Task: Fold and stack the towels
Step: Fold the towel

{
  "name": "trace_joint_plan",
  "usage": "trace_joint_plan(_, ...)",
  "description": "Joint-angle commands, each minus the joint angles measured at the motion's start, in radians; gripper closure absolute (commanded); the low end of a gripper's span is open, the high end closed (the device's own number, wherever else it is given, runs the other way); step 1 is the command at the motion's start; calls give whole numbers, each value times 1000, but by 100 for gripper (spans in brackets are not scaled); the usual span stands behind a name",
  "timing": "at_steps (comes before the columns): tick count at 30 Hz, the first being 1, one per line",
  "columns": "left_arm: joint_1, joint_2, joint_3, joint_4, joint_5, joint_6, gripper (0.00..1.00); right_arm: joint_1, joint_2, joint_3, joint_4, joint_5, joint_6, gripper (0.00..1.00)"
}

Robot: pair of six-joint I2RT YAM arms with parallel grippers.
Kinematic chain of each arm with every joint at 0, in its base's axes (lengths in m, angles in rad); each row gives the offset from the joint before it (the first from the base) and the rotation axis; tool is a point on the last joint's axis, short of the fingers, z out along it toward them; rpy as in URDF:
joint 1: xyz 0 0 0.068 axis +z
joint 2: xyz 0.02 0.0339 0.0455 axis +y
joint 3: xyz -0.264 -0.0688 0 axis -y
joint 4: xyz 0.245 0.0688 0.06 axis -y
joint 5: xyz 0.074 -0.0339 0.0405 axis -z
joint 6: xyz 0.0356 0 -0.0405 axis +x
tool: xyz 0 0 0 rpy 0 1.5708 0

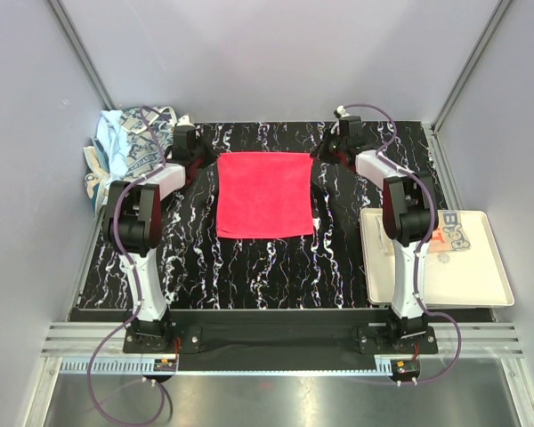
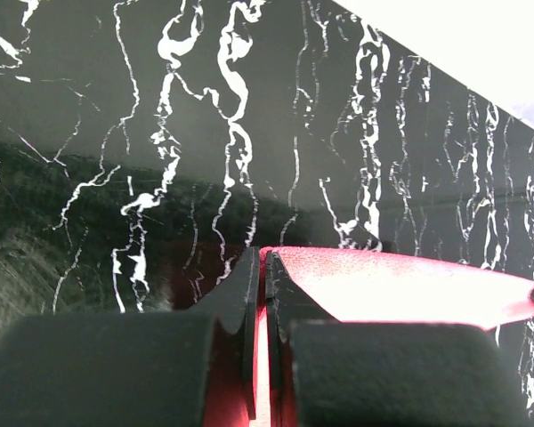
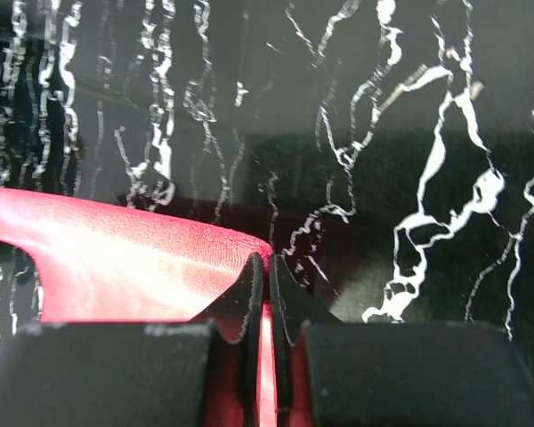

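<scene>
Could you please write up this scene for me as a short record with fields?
Surface: black marbled table
Centre: red towel, spread out
Left: left gripper, jaws shut on red towel's far left corner
Right: right gripper, jaws shut on its far right corner
Far left corner: towel pile, crumpled
Right side: tray holding patterned towel

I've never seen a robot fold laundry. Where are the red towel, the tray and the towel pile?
red towel (image 1: 263,196): top view, middle of the cloth.
tray (image 1: 470,283): top view, bare floor towards its right side.
towel pile (image 1: 116,135): top view, light blue cloth in the pile.
</scene>
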Motion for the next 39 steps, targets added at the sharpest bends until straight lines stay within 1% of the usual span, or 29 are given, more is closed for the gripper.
trace_joint_plan(1,16,-2,35,79,23,11,100,-9,-8,48,39,-13,-1,93)
trace_joint_plan(5,14,-31,-10,99,25,4,100,-9,-51,-10,81,-12,-1,94)
trace_joint_plan(12,13,-157,-193,171,33,-35,100,-9,-160,-171,145,-35,37,95)
trace_joint_plan(16,11,-232,-316,198,29,-56,100,-9,-220,-293,191,-61,69,96)
trace_joint_plan(23,-17,-313,-474,250,25,-82,100,-5,-333,-463,240,-81,103,97)
trace_joint_plan(30,-40,-387,-577,267,16,-89,100,14,-410,-609,280,-85,122,98)
trace_joint_plan(39,-49,-497,-654,240,13,-76,100,47,-490,-699,280,-64,115,98)
